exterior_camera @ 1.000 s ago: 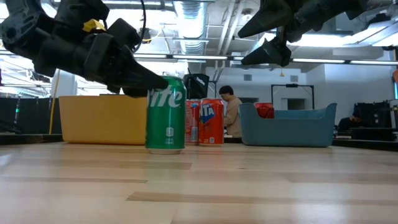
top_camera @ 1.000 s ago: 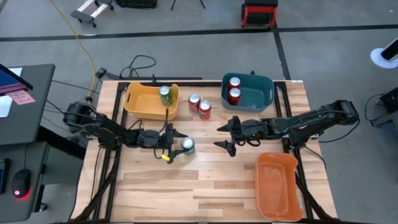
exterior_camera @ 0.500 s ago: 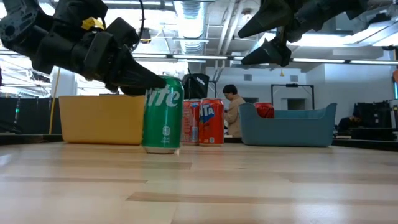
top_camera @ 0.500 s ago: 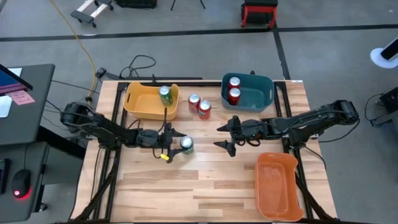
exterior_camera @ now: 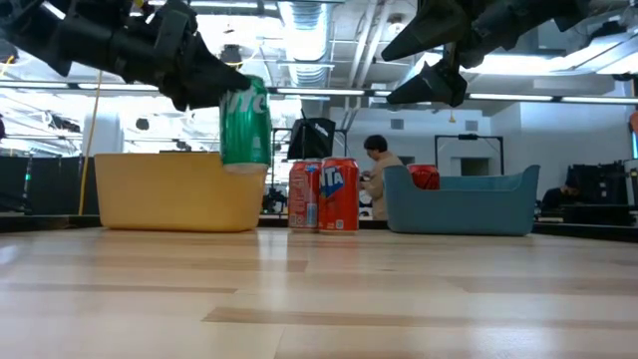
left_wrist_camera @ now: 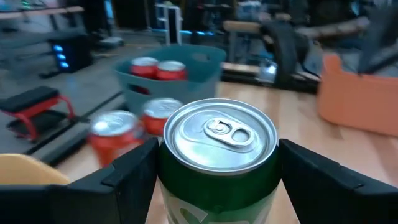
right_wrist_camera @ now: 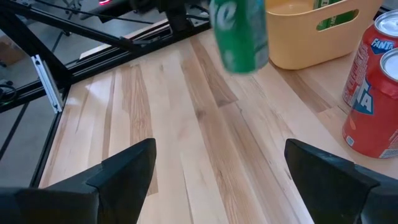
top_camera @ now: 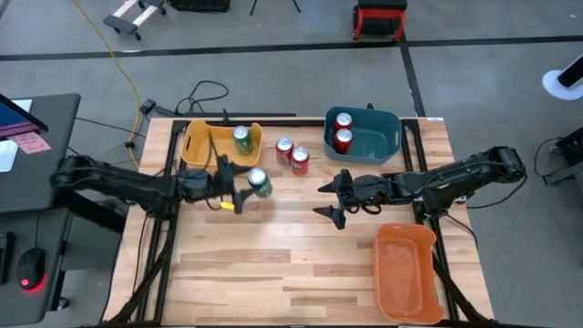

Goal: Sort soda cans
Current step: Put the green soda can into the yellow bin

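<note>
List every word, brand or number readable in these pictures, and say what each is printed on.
"Fanta": on the red can nearest the yellow bin, right wrist view.
"TA": end of the same brand, on the red can in the low view.
Partial white lettering on the green can held by the left gripper: "ite", in the low view.
Nothing else is legible.

A wooden table (top_camera: 301,264) stands on a grey floor (top_camera: 291,82) crossed by dark lines, a desk (top_camera: 36,137) at its left. Beyond, a person (exterior_camera: 377,179) sits under bright ceiling lights (exterior_camera: 309,15).
</note>
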Controlling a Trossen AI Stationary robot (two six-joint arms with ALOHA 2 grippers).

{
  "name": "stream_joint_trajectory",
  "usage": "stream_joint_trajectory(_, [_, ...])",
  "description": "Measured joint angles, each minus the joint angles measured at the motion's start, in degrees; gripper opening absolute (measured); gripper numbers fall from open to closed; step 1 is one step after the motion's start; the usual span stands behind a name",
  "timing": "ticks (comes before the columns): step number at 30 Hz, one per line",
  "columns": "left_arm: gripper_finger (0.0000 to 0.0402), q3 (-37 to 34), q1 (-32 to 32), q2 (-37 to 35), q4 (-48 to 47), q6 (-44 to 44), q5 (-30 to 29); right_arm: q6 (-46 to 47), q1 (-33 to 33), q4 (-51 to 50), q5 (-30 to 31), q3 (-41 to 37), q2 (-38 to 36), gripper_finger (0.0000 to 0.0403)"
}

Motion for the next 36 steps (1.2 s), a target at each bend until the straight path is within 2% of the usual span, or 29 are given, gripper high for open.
stream_joint_trajectory(7, [0.0289,0.0,6.1,-9.4,-3.8,1.4,0.4,0.0,-0.1,0.0,0.0,0.0,0.0,0.0376])
stream_joint_trajectory(14, [0.0291,0.1,10.1,-14.2,-6.2,4.1,-0.1,-0.1,-0.5,0.0,0.0,0.0,0.0,0.0376])
stream_joint_trajectory(20, [0.0292,0.1,13.8,-14.5,-10.4,4.7,-1.5,-0.1,-0.7,-0.1,0.0,0.0,0.0,0.0376])
stream_joint_trajectory(28, [0.0292,0.2,17.6,-14.5,-10.6,7.4,-3.3,-0.1,-0.7,-0.4,0.0,0.0,0.0,0.0376])
stream_joint_trajectory(36, [0.0292,0.2,19.5,-12.3,-15.4,3.9,-2.3,-0.1,-0.7,-0.4,0.0,0.0,0.0,0.0376])
